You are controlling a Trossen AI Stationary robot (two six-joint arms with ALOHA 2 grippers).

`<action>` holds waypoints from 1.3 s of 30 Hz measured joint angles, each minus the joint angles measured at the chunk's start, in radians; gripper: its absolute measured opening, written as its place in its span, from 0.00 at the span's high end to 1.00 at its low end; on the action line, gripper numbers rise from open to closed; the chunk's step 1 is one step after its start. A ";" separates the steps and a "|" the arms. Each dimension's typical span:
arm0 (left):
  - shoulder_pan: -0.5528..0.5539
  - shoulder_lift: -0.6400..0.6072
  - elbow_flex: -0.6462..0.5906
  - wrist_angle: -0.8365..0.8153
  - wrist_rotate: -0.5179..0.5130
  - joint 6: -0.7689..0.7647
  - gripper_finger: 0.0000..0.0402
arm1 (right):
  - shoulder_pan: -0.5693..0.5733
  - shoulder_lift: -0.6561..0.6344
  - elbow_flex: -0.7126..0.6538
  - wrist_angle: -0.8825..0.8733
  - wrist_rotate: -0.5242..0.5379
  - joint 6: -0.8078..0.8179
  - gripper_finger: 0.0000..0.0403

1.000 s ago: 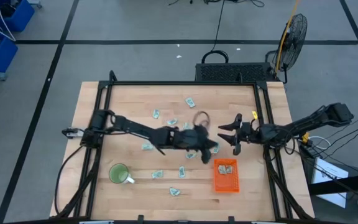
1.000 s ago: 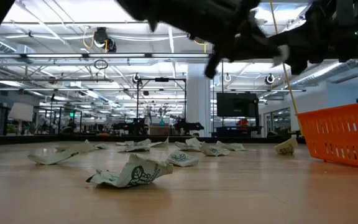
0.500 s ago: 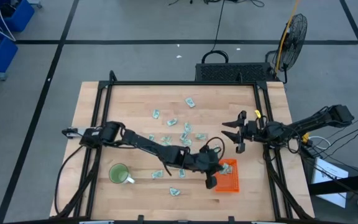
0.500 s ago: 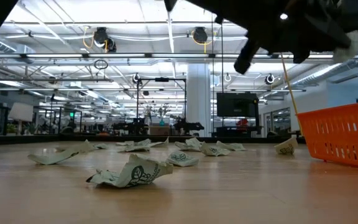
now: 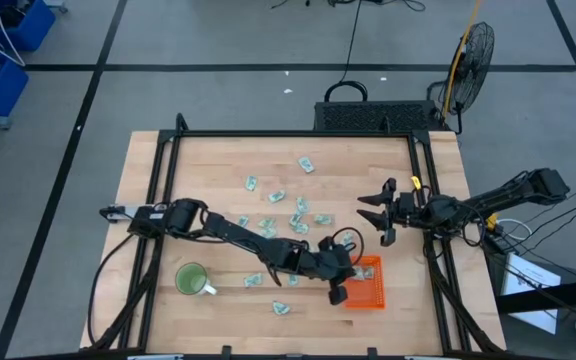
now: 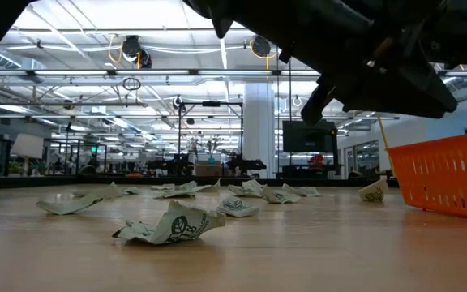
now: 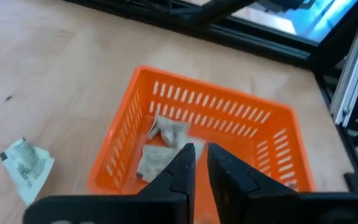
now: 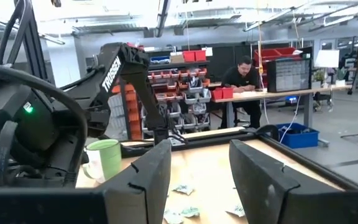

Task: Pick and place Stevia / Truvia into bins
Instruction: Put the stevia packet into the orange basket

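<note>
Several crumpled pale green and white Stevia sachets point(image 5: 277, 196) lie scattered on the wooden table, one of them close in the low view point(image 6: 173, 227). The orange tray point(image 5: 370, 283) sits near the table's near right corner, with two sachets point(image 7: 165, 132) on its floor. My left gripper point(image 5: 338, 290) hangs over the tray's left wall, its fingers almost together point(image 7: 201, 163). My right gripper point(image 5: 374, 218) hovers open above the table's right side, its fingers partly apart point(image 8: 201, 168) and holding nothing. My left gripper comes slanting down from the table's left, over the tray. No sachet is held in the narrow gap between its fingertips. The gripper is clear above the tray floor.
A round green mug point(image 5: 190, 278) stands near the table's near left corner. A black metal frame point(image 5: 288, 134) rims the table. A black case point(image 5: 373, 115) and a fan stand beyond the far edge. A person point(image 8: 244, 74) sits at a desk far behind.
My left gripper has travelled from the middle of the table toward the near right, carrying a pale sachet, and has come down over the orange tray's left wall, letting the sachet go in the last half second. My right gripper has barely moved.
</note>
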 joint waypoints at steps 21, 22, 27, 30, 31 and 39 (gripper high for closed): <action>0.199 -0.331 0.001 -0.471 -0.033 0.235 0.82 | -0.078 0.009 0.024 -0.294 -0.204 -0.043 0.61; 0.218 -0.333 0.000 -0.499 -0.042 0.248 0.82 | -0.093 0.008 0.033 -0.347 -0.204 -0.027 0.61; 0.310 -0.316 0.000 -0.567 -0.030 0.226 0.82 | -0.138 0.010 0.059 -0.530 -0.207 0.013 0.61; 0.346 -0.303 -0.004 -0.609 -0.026 0.194 0.82 | -0.158 0.012 0.060 -0.565 -0.225 0.002 0.61; 0.353 -0.303 -0.004 -0.603 -0.025 0.192 0.82 | -0.169 0.019 0.060 -0.574 -0.249 0.001 0.61; 0.395 -0.409 -0.002 -0.581 -0.027 0.192 0.82 | -0.286 0.190 0.071 -0.525 -0.441 0.035 0.61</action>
